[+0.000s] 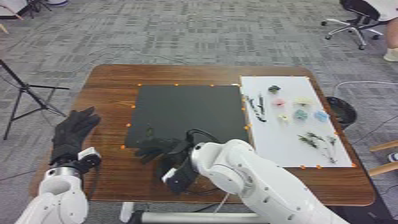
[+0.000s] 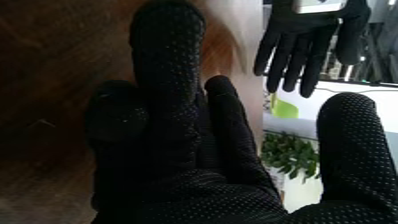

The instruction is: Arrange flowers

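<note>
Black fabric-gloved right hand, thumb held wide of its extended fingers, near the dark rectangular mat's corner; contact unclear.

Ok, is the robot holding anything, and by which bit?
Nothing is held: the left hand and the right hand are both open and empty.

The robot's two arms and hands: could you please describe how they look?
Both the left arm and the right arm have smooth, rounded white segments. The left hand and the right hand wear black fabric gloves; small pale dots mark the right one. A black cable loops beside the right wrist.
</note>
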